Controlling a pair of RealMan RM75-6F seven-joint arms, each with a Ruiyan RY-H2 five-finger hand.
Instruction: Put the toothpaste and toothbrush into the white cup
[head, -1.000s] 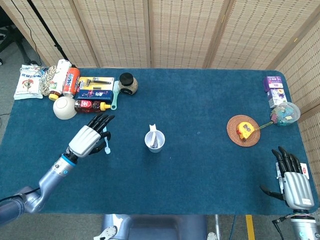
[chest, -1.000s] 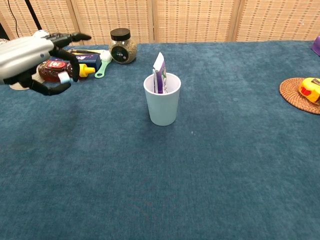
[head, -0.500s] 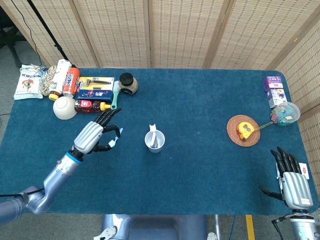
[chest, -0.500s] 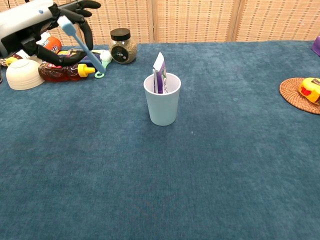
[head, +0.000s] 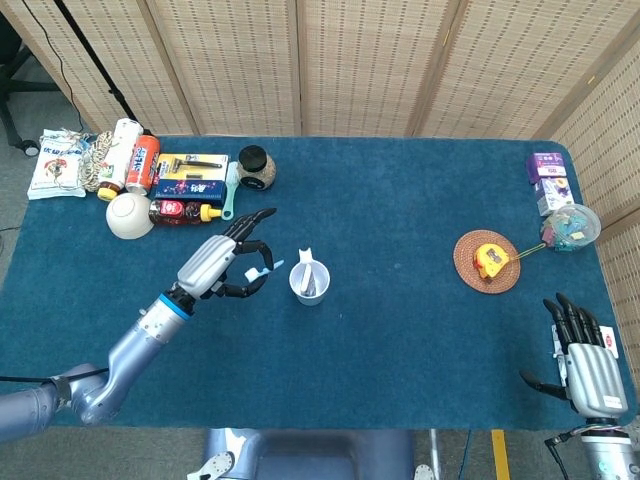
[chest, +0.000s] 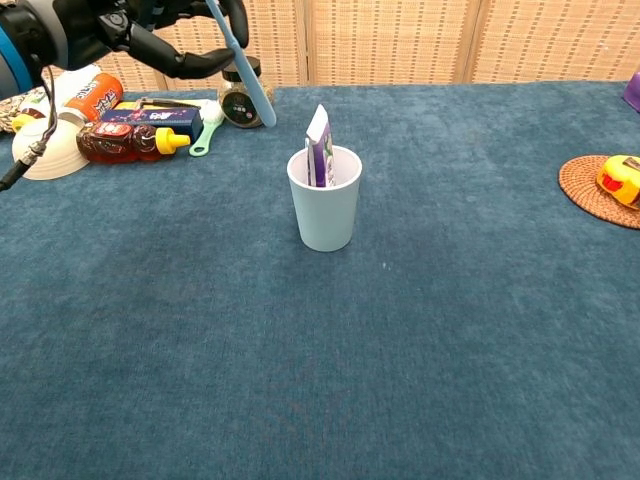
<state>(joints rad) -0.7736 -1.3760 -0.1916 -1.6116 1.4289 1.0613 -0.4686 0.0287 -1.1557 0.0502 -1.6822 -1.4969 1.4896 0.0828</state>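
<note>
Toothbrush (chest: 243, 64) now lifted off the bench (head: 400, 330), pinched in the left hand's (head: 222, 266) fingers (head: 252, 222), carried from the bottle clutter toward the white cup (chest: 324, 210); it hangs tilted, just left of the rim. Toothpaste (chest: 318, 146) already stands inside. Insertion looks next. Right hand (head: 588, 366) idle at the bench edge, fingers spread, empty.

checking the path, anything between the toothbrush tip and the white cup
Nothing: only bare blue cloth lies between the toothbrush in the left robot hand and the white cup, seen in the head view.
</note>
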